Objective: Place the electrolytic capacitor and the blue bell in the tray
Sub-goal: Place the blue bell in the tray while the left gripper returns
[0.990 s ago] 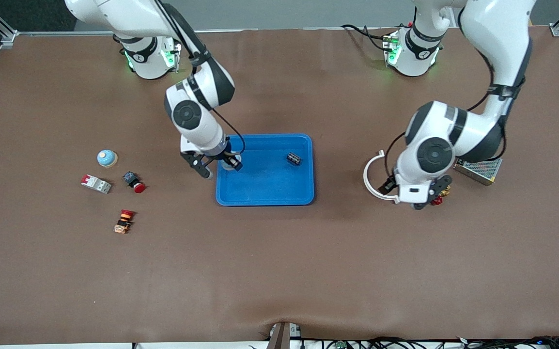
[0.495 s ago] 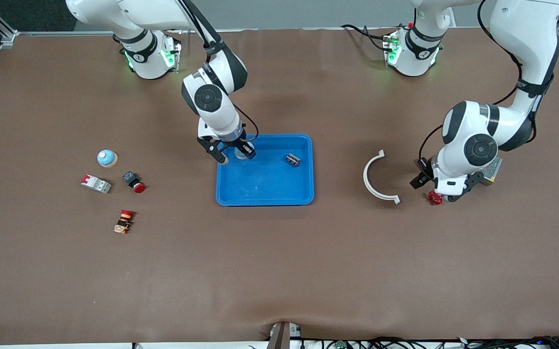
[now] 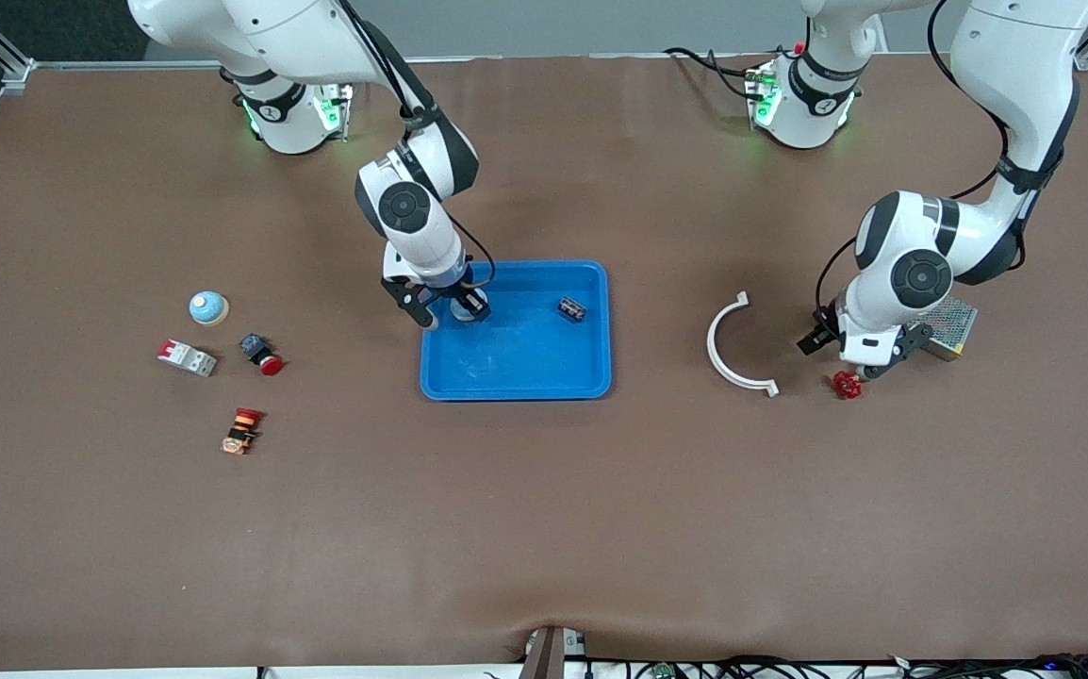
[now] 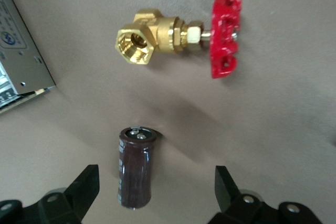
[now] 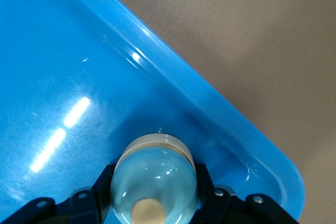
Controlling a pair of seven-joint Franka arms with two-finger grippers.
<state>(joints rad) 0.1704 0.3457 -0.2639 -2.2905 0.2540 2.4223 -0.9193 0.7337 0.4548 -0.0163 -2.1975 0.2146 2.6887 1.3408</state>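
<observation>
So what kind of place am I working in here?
Probably a robotics lab bench: a brown mat-covered table framed by aluminium rails, two fixed arms, and loose hardware for sorting, such as a brass valve, a capacitor and a blue tray.

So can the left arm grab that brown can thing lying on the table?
Probably yes. The left gripper hangs open right over the capacitor, one finger on each side, and nothing lies between; the brass valve sits clear of it.

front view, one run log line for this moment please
right end effector: shut on bell, over tray | left end effector: open over capacitor | valve beside it
</observation>
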